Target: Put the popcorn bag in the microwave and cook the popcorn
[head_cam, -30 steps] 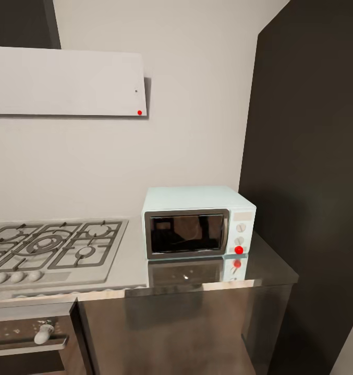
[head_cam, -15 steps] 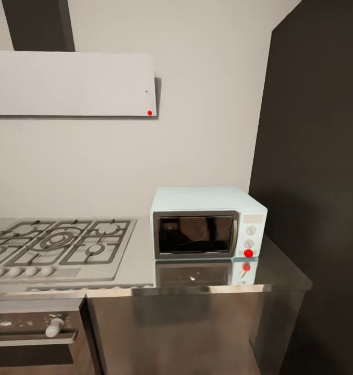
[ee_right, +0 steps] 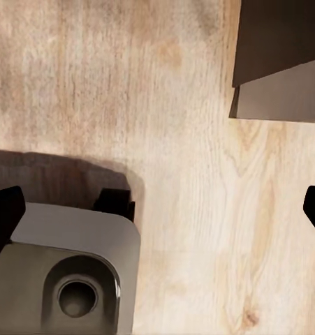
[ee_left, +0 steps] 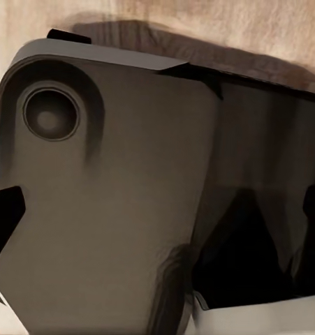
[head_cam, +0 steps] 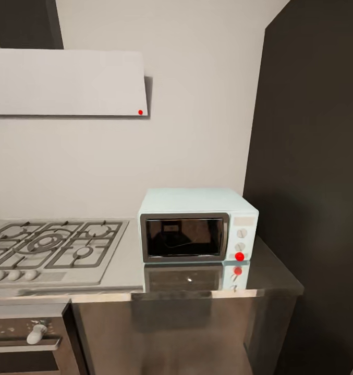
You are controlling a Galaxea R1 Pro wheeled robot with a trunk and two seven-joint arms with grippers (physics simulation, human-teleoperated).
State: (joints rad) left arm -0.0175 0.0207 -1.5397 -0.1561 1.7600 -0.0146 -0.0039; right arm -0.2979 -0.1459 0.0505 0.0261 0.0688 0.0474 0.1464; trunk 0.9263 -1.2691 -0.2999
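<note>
Right now I see the microwave (head_cam: 197,226) standing on the glossy bench (head_cam: 270,273), door shut, its red light glowing at the lower right of the panel. The gas hob (head_cam: 51,247) lies just beside it on my left, under the white hood (head_cam: 67,83). My left pincer (ee_left: 157,209) and right pincer (ee_right: 157,209) hang over wood floor (ee_right: 185,139), each with its dark fingertips spread wide, holding nothing.

Gas hob (head_cam: 46,250) cut by the frame edge (microwave (head_cam: 197,226) interior too dark)
</note>
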